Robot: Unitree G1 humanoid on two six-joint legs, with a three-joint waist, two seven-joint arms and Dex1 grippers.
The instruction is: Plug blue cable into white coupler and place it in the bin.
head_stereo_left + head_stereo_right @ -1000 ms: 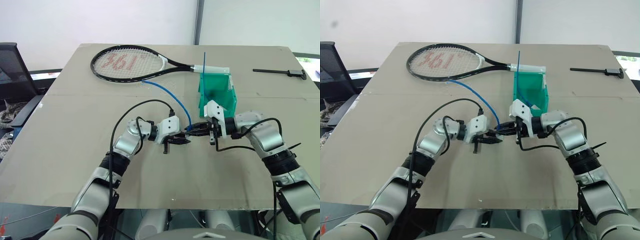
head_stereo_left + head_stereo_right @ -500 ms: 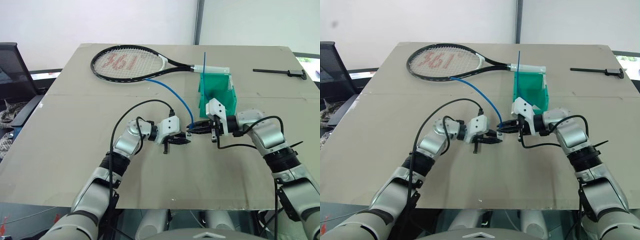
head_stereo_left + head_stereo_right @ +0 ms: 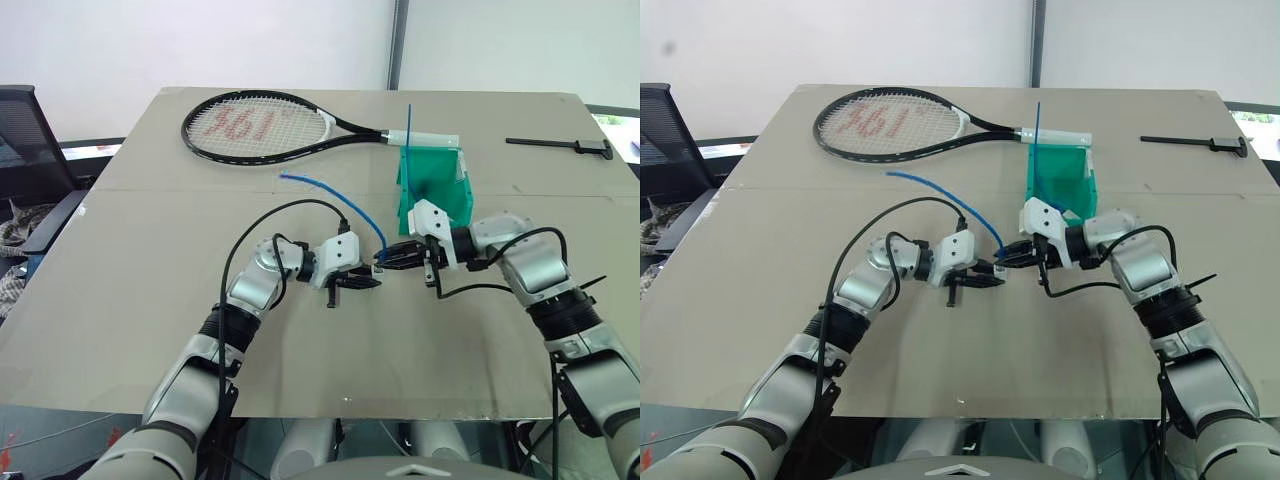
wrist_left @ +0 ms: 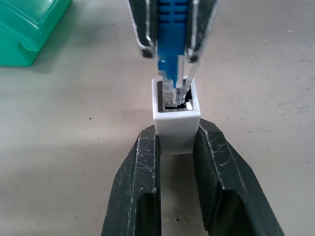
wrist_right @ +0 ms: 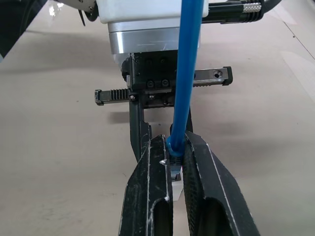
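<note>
The blue cable [image 3: 345,203] is bright blue along its whole length, ending in a clear plug with a blue boot. The white coupler [image 4: 176,129] is plain white — its socket opening dark with a glint of metal. The bin [image 3: 438,190] is translucent green. Both the left gripper [image 4: 177,160] and the right gripper [image 5: 175,162] have black fingers, scuffed with pale scratches. The tennis racket [image 3: 258,127] has a black frame, white strings carrying a red printed mark, and a white grip. The table [image 3: 130,290] is plain beige — unpatterned. A thin blue rod [image 3: 408,125] stands in the bin.

Probably a lab: bare worktable [image 3: 150,300], office chair [image 3: 25,130].
</note>
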